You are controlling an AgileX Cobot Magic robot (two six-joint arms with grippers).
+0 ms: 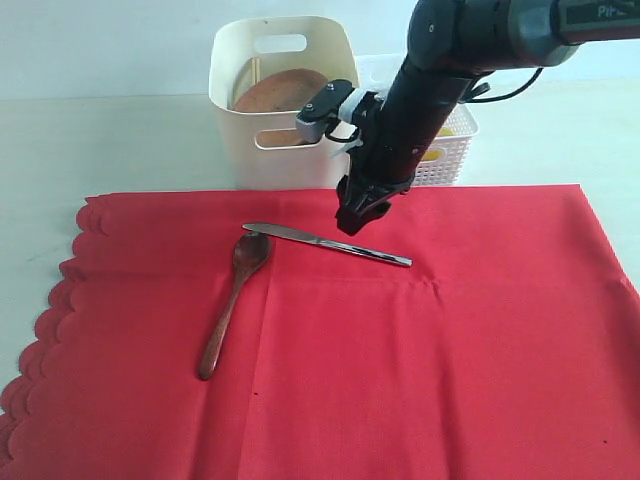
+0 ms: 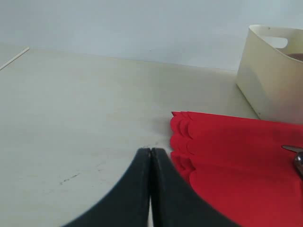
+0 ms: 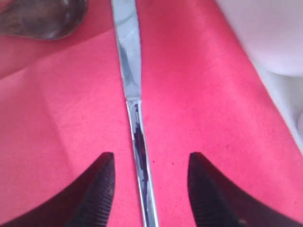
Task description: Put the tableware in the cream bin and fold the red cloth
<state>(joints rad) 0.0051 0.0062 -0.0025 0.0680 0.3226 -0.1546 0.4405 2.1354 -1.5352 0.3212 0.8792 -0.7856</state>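
While the right gripper [image 1: 355, 222] hangs half-spread over the knife [image 1: 325, 243], the left gripper [image 2: 150, 156] is pressed closed.
From the right wrist, the knife [image 3: 128, 56] runs between the gripper's [image 3: 149, 163] two dark fingers, touching neither, and its handle end is cut off by the frame. The spoon [image 1: 232, 300] lies just beside the blade, only partly in that view. Both rest on the red cloth [image 1: 450, 350] spread under the gripper. Behind it stands the cream bin [image 1: 285, 160] with a brown plate [image 1: 280, 92] leaning inside, mostly hidden by the wall; the arm covers part of a white basket [image 1: 450, 160]. The left gripper is out of the exterior view and sits over bare table [image 2: 71, 118], beside the cloth's scalloped edge.
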